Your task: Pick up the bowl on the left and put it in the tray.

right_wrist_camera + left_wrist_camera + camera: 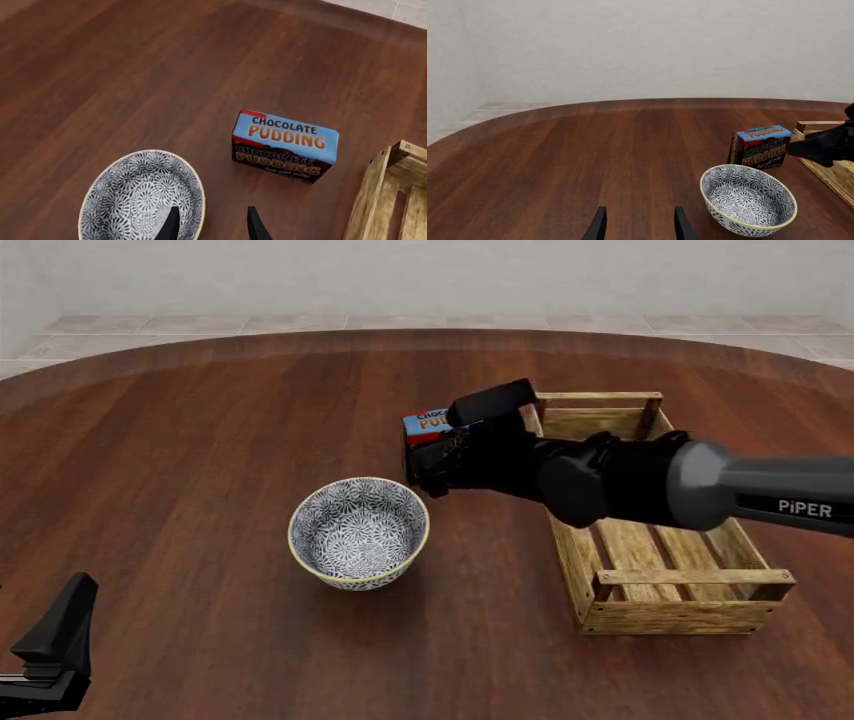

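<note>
While our right gripper hangs open and empty over the floral bowl's rim, left of the wooden crate, we are approaching; next we must lower one finger inside.

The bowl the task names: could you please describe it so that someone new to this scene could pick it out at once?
On the round dark-wood table, look left of the long light-wood slatted tray. The round deep ceramic bowl stands there upright and empty, nearer the arms than the small blue-and-black chocolate pudding box. It alone is round, with a blue-grey and white floral pattern and a pale yellowish rim.
</note>
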